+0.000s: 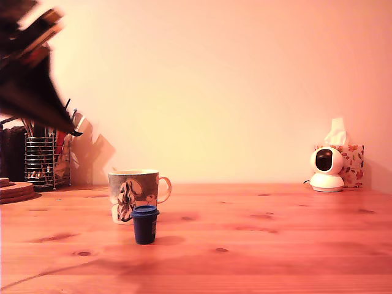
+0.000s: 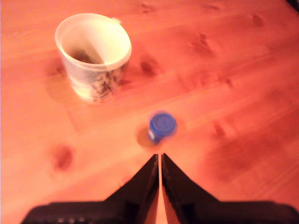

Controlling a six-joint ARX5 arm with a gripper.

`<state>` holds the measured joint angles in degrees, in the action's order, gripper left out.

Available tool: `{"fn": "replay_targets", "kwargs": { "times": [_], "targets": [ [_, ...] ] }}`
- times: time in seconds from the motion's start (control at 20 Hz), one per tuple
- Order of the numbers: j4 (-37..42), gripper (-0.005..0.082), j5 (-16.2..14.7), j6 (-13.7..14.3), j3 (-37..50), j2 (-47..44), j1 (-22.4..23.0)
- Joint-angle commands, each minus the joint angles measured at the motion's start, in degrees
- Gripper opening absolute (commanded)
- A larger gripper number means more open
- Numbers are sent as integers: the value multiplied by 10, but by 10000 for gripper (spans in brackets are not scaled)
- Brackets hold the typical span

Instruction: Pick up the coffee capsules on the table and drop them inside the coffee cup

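Blue, the coffee capsule (image 2: 162,126) stands upright on the pine table (image 2: 243,93), just ahead of the tips of the fingers (image 2: 160,157), apart from them. Those black fingers (image 2: 140,184) are pressed nearly together with a thin slit between, pinching nothing, raised above the wood. Farther beyond the capsule, off to one side, stands the illustrated coffee cup (image 2: 93,56); something dark lies inside, too blurred to name.

From the exterior view, my arm (image 1: 27,73) is a dark blur high at about ten o'clock, well above the table (image 1: 275,245). The coffee cup (image 1: 133,195) stands upright, handle toward three o'clock. A dark blue capsule (image 1: 145,224) sits just beside it at five o'clock.
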<state>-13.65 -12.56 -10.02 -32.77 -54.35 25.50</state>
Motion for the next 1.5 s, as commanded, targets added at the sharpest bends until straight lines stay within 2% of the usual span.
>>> {"fn": "replay_targets", "kwargs": {
  "times": [0.0,0.15,0.6,0.8,0.9,1.05,1.2,1.45],
  "targets": [
    [33,-23,9,2,24,29,8],
    [34,-23,9,21,46,60,18],
    [-1,-23,9,26,52,114,46],
    [-2,-23,10,25,80,150,48],
    [-2,-23,10,12,99,169,48],
    [0,-23,15,8,116,189,48],
    [1,-23,33,5,128,196,48],
    [0,-23,34,5,128,195,48]
  ]
}}
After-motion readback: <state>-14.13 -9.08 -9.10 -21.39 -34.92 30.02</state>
